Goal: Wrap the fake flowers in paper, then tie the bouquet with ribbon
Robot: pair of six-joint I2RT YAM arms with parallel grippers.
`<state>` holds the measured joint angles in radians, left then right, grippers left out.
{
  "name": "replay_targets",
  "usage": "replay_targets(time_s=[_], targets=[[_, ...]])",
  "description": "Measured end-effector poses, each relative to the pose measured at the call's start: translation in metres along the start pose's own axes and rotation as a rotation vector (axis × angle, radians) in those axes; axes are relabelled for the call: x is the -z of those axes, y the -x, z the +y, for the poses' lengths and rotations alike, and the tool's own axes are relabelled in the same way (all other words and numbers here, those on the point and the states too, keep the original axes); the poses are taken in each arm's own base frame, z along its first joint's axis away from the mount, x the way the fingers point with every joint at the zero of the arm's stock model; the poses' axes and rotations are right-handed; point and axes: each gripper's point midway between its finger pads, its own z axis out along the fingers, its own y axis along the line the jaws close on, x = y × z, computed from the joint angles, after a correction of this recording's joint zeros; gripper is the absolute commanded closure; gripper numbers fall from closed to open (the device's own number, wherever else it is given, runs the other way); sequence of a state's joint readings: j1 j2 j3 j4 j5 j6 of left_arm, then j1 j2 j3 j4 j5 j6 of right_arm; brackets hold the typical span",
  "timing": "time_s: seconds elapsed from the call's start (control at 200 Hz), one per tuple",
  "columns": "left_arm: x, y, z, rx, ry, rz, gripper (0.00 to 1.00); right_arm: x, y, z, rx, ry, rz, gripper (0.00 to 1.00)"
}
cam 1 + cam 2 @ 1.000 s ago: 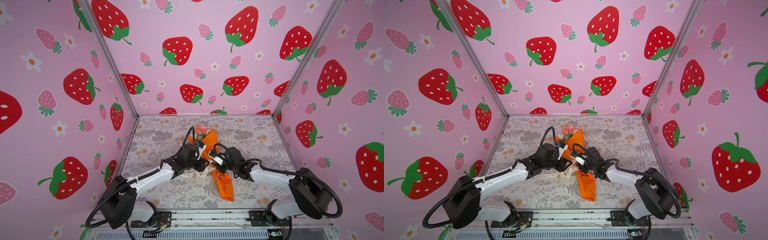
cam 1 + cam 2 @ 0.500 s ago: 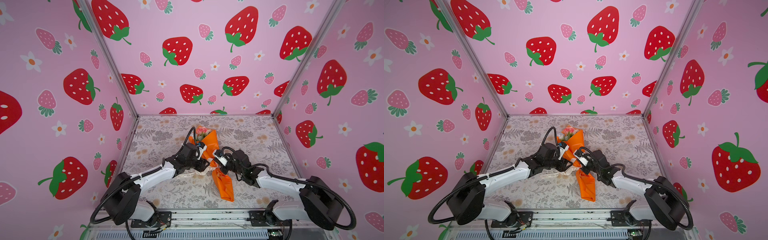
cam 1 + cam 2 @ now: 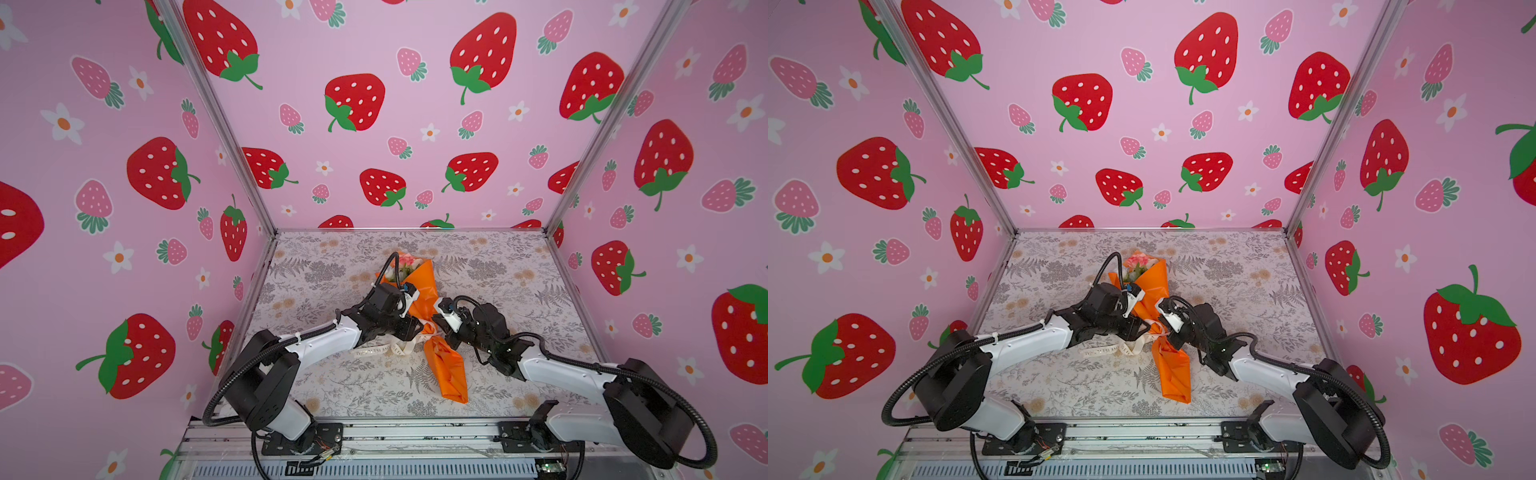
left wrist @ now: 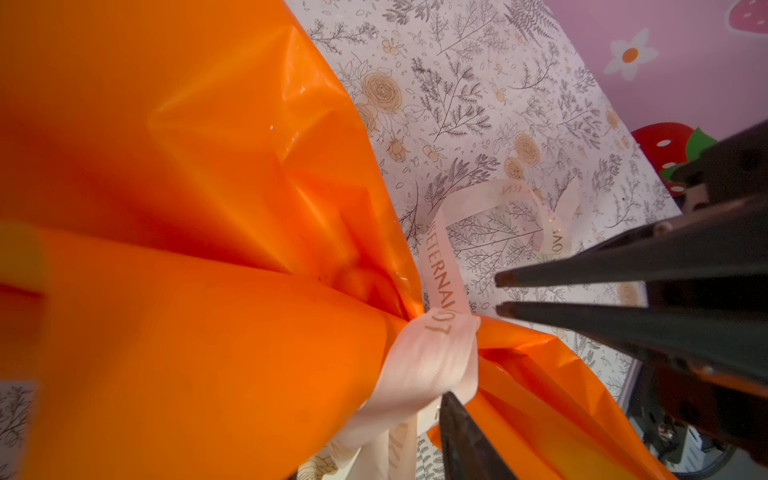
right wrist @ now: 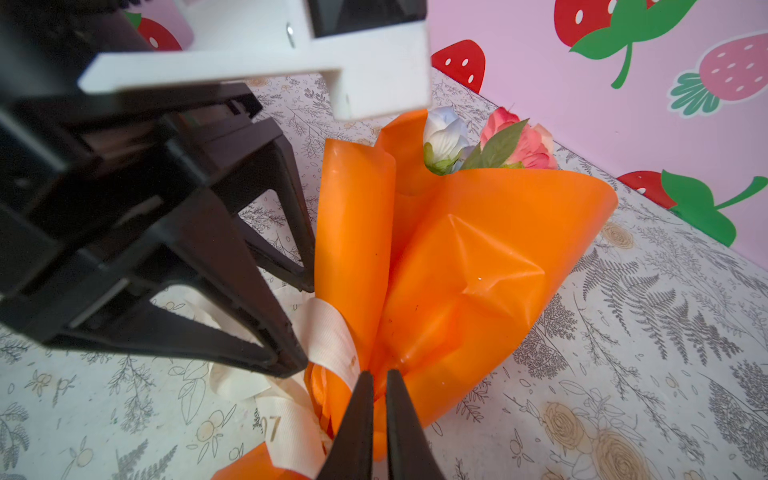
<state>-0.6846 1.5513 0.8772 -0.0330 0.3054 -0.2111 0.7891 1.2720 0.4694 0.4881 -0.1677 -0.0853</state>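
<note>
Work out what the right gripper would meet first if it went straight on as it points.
Probably the orange wrapping paper at its pinched neck: the right gripper aims there, just beside the cream ribbon, which it might brush instead; depth is unclear.

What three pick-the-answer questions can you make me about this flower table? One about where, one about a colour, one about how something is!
1. Where do the bouquet's flower heads point?
A. toward the back wall
B. toward the robot's bases
C. straight up

2. What colour is the wrapping paper?
A. blue
B. orange
C. green

3. How is the cream ribbon?
A. rolled on a spool
B. hanging from a wall
C. wound round the paper's narrow middle

Answers:
1 A: in both top views the flower heads lie at the far end of the paper, nearest the back wall.
2 B: every view shows it bright orange.
3 C: both wrist views show it cinching the paper.
</note>
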Motion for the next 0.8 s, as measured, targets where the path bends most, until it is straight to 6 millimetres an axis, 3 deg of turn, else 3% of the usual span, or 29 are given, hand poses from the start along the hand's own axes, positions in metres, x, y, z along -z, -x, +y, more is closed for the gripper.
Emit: replay_targets(time_s=[0.13, 0.33, 0.49, 0.595, 0.8], targets=[[-0.007, 0.001, 0.002, -0.008, 0.000, 0.016, 0.54, 0.002, -0.011, -0.008, -0.048, -0.021, 0.043, 0.82], [-0.007, 0.000, 0.000, -0.029, -0.004, 0.036, 0.80, 0.011, -0.015, -0.022, -0.126, -0.064, 0.060, 0.80], [-0.001, 0.004, -0.003, -0.048, -0.004, 0.032, 0.88, 0.014, -0.022, -0.021, -0.172, -0.064, 0.091, 0.75], [0.005, 0.008, -0.005, -0.051, -0.005, 0.030, 0.89, 0.017, -0.040, -0.026, -0.248, -0.083, 0.158, 0.69], [0.017, 0.019, -0.010, -0.069, 0.001, 0.030, 0.89, 0.027, -0.092, -0.062, -0.493, -0.209, 0.387, 0.60]])
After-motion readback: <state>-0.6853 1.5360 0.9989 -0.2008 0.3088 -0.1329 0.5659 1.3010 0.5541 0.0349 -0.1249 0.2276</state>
